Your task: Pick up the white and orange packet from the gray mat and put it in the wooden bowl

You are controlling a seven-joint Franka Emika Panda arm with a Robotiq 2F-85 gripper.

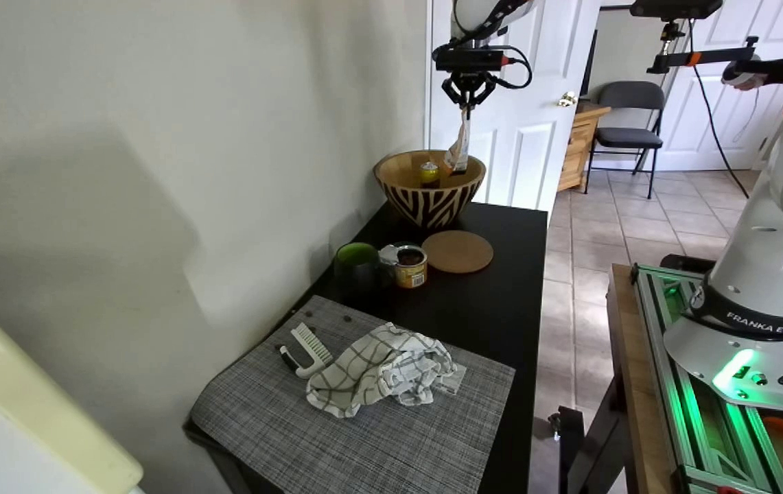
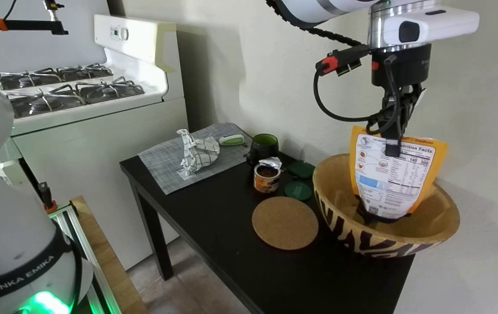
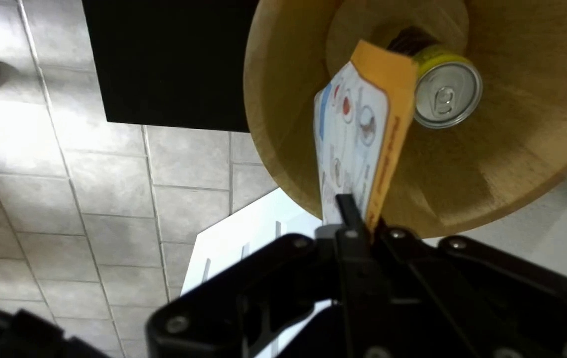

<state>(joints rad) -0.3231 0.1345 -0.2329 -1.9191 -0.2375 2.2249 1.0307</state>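
The white and orange packet (image 2: 388, 185) hangs upright from my gripper (image 2: 393, 148). My gripper is shut on the packet's top edge, and it also shows in an exterior view (image 1: 468, 108) and in the wrist view (image 3: 360, 219). The packet shows edge-on in an exterior view (image 1: 458, 147) and from above in the wrist view (image 3: 350, 134). Its lower end is at the opening of the wooden bowl (image 2: 362, 240), which has dark zebra stripes outside. The bowl also shows in an exterior view (image 1: 425, 206) and the wrist view (image 3: 278, 109). The gray mat (image 1: 377, 446) lies at the table's far end from the bowl.
A yellow can (image 3: 447, 94) lies inside the bowl beside the packet. A round cork mat (image 2: 286, 223), an opened can (image 2: 267, 178), a dark mug (image 2: 264, 148) and green lids (image 2: 299, 191) are near the bowl. A checked cloth (image 1: 384, 370) and a brush (image 1: 310, 348) lie on the mat.
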